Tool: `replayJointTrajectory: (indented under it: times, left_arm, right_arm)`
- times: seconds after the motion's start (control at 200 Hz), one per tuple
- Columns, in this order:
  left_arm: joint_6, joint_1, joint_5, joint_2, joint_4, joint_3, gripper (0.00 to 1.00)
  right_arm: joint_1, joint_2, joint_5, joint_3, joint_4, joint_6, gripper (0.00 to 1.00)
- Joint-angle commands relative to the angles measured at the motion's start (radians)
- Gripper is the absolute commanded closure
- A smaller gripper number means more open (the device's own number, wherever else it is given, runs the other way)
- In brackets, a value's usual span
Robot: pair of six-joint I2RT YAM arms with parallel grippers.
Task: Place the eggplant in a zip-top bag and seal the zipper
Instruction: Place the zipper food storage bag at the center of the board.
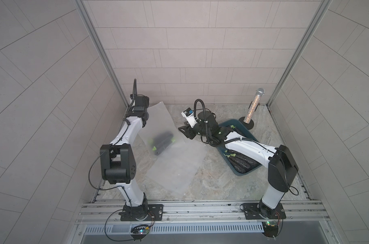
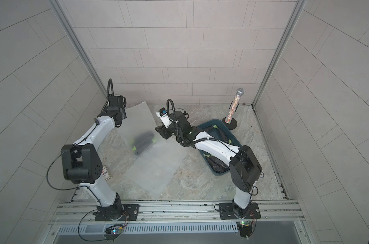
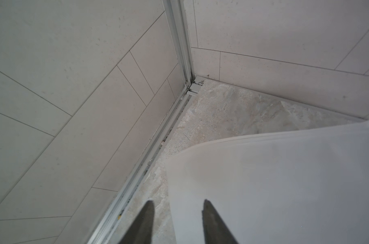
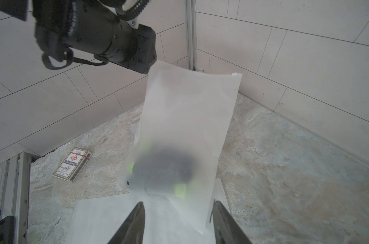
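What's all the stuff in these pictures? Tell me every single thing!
Bag holding eggplant: one, frosted white, table's left-middle.
Second bag: one, frosted white, flat, overlapping the first.
Eggplant in bag: count unclear, dark with green ends.
Tray: one, dark blue, under right arm.
Eggplants in tray: several, dark purple, partly hidden.
Microphone: one, sparkly, upright on black stand, back right corner.
Card box: one, white-red-blue, near left arm.
Table: one, marbled grey-beige.
Left gripper: dark, open, at bag's edge.
Right gripper: dark, open, above bags.
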Motion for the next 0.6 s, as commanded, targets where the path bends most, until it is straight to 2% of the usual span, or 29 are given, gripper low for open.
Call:
replayJointTrajectory:
  times: [0.0,0.085,0.22,0.295,0.395,0.595]
  left_arm:
    - [0.011,0.002,-0.007,-0.003,-0.032,0.075,0.43]
    - [-0.020,-0.001,0.076,-0.034,-0.077,0.091,0.40]
    - [-0.133,-0.014,0.398,-0.121,-0.096,0.014,0.44]
    - [-0.190,-0.040,0.506,-0.157,-0.096,-0.056,0.45]
    - [-0.235,-0.092,0.602,-0.187,-0.083,-0.159,0.48]
    - [-0.280,-0.153,0.637,-0.146,-0.101,-0.270,0.50]
  right_arm:
    - [-0.003,-0.044,0.012,-0.027,-0.009,0.002,0.48]
    - [-0.003,-0.053,0.008,-0.047,-0.022,0.005,0.47]
    - [-0.003,-0.067,0.012,-0.074,-0.028,0.014,0.48]
    - [-0.005,-0.076,0.012,-0.083,-0.033,0.021,0.48]
    - [-0.009,-0.096,0.010,-0.103,-0.034,0.028,0.49]
    - [-0.014,-0.132,0.012,-0.140,-0.037,0.033,0.49]
